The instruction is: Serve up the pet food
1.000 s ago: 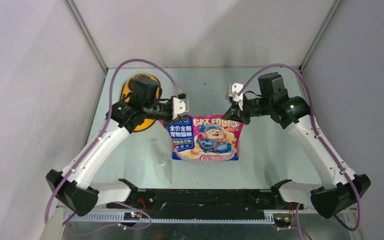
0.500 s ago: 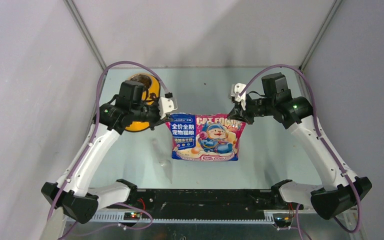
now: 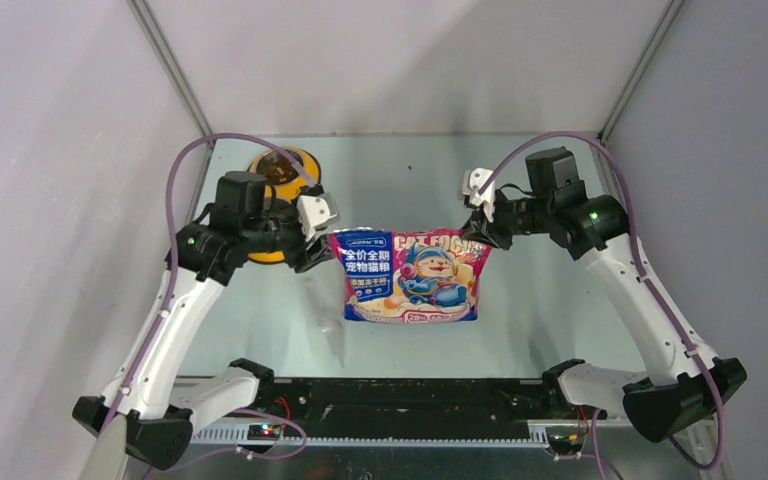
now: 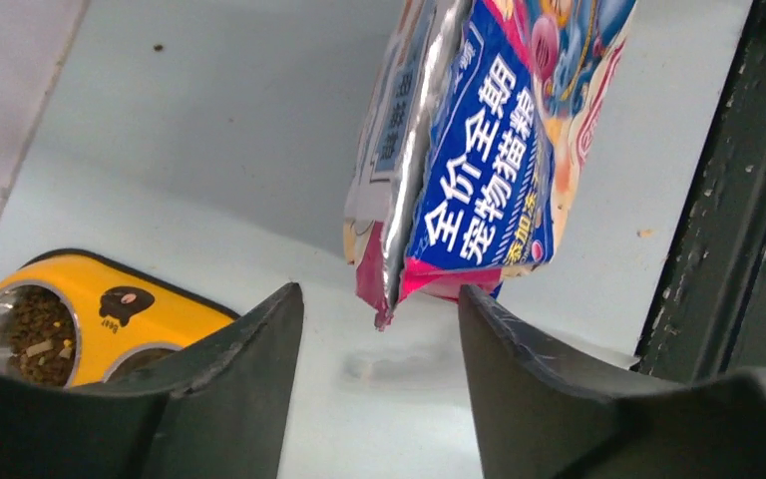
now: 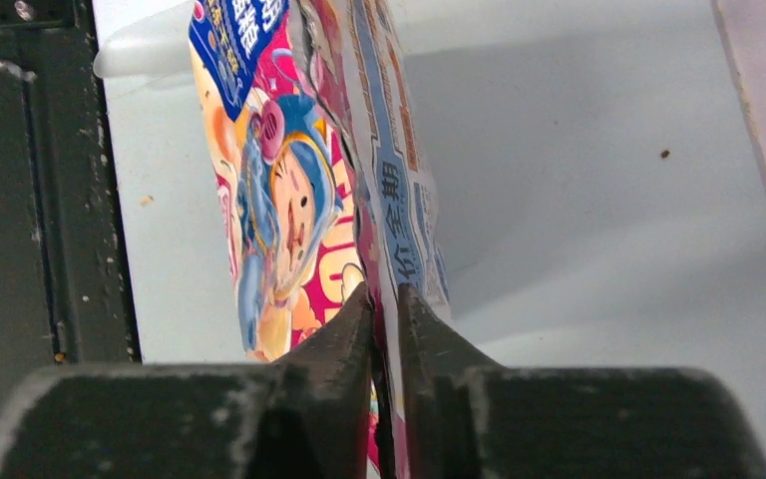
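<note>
The pet food (image 4: pixel 22 335) is a brown heap of kibble in one cup of a yellow double bowl (image 4: pixel 165 302), at back left in the top view, where the bowl's rim (image 3: pixel 305 162) shows behind my left arm. A pink-blue cartoon-cat bag (image 3: pixel 410 275) stands upright mid-table. My left gripper (image 4: pixel 379 294) is open, its fingers either side of the bag's top left corner (image 4: pixel 389 289) without touching it. My right gripper (image 5: pixel 384 291) is shut on the bag's top right edge (image 5: pixel 299 180). In the top view the left gripper (image 3: pixel 320 250) and right gripper (image 3: pixel 473 238) flank the bag.
A black rail (image 3: pixel 410 395) with the arm bases runs along the near edge and shows beside the bag in the left wrist view (image 4: pixel 738 200). Grey walls close in left, right and back. A stray crumb (image 5: pixel 664 154) lies on the table.
My left gripper has opened, let go of the bag's top left corner and drawn back to the left. The right gripper has kept its hold; the bag stays upright.
</note>
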